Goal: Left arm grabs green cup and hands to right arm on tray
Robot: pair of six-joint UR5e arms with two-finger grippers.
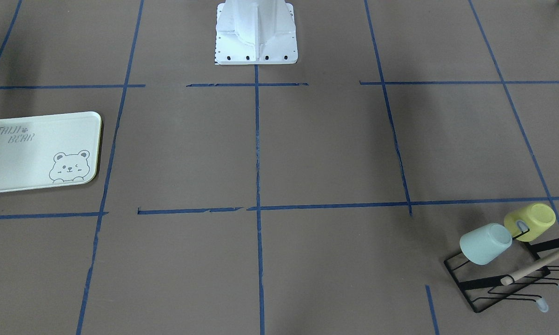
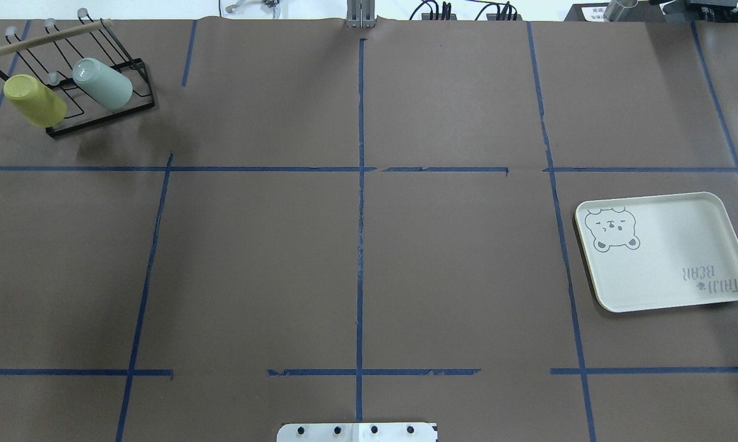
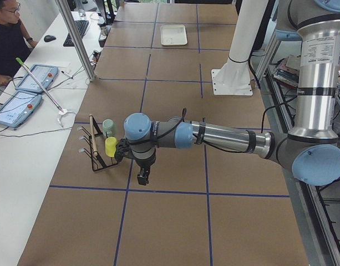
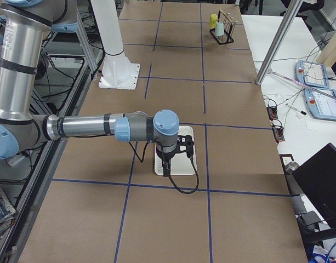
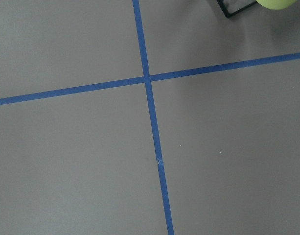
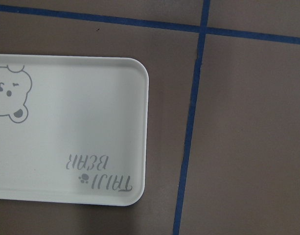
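– Brown-paper table (image 2: 252,264) with a blue tape grid, ok. Anyone spot where the green cup (image 2: 102,83) is?
– yep, it's tilted on a peg of the black wire rack (image 1: 482,282) at the robot's far-left corner, just beside the yellow-green cup (image 2: 34,101). Well apart from the tray (image 2: 664,288), which lies flat over on the robot's right.
– and the grippers?
– left gripper (image 3: 142,178) hangs pointing down near the rack, touching neither cup. Right gripper (image 4: 166,169) hangs over the tray. Both only show in the side views, so can't tell if the jaws are apart or closed tbh.
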